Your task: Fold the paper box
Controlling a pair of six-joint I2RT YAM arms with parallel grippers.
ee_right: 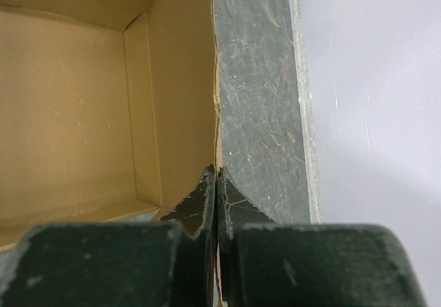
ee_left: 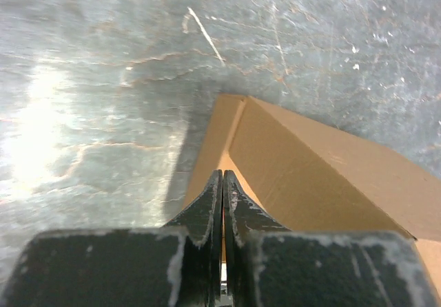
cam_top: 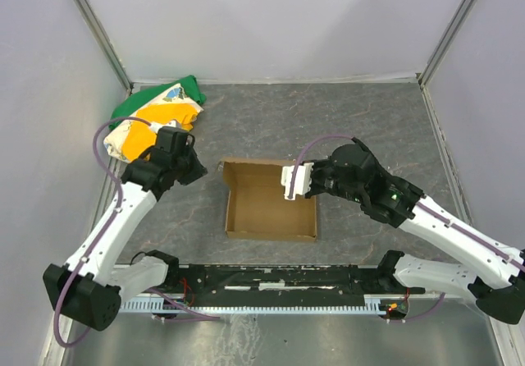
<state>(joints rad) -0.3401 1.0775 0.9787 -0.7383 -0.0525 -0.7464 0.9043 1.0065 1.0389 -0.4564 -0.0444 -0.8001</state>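
Grey marbled counter (cam_top: 369, 120): the paper box (cam_top: 267, 206) sits open-topped at centre, my right jaws clamped on its far wall, my left jaws pressed together just off its far-left corner.

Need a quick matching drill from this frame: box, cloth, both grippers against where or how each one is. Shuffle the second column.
Column 1
1. paper box
2. cloth bundle
3. left gripper
4. right gripper

Column 2
A. far-left corner of the table
B. shut on the box's far wall
C. mid-table, formed into a tray, open on top
D. shut, just left of the box, near its far-left corner

Pairs: 1-C, 2-A, 3-D, 4-B
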